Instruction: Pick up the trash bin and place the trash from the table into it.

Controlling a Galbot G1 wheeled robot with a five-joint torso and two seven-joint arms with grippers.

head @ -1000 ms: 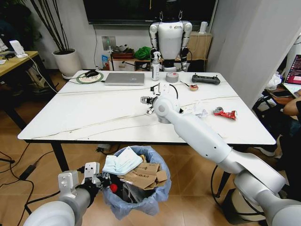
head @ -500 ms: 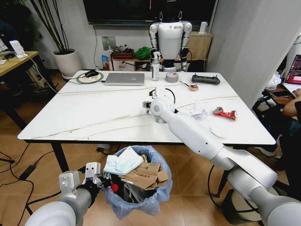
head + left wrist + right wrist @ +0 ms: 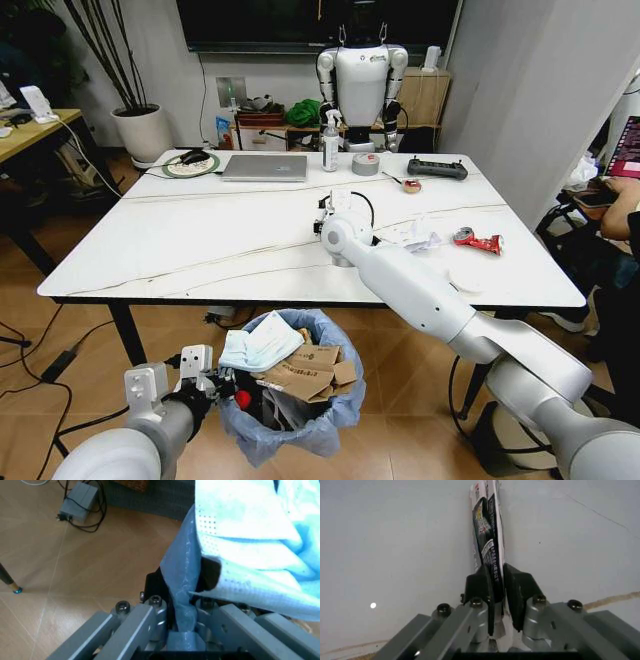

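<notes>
Right tool (image 3: 497,588) pinches a flat printed wrapper (image 3: 487,528) above the counter (image 3: 200,250), while left tool (image 3: 182,603) grips the trash bin's (image 3: 300,420) blue bag rim.

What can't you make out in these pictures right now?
- Head view: right gripper fingers, hidden behind its own wrist.
- Right wrist view: print on the flat packet it clamps, too small.
- Head view: trash bin bottom, covered by litter and blue bag.
</notes>
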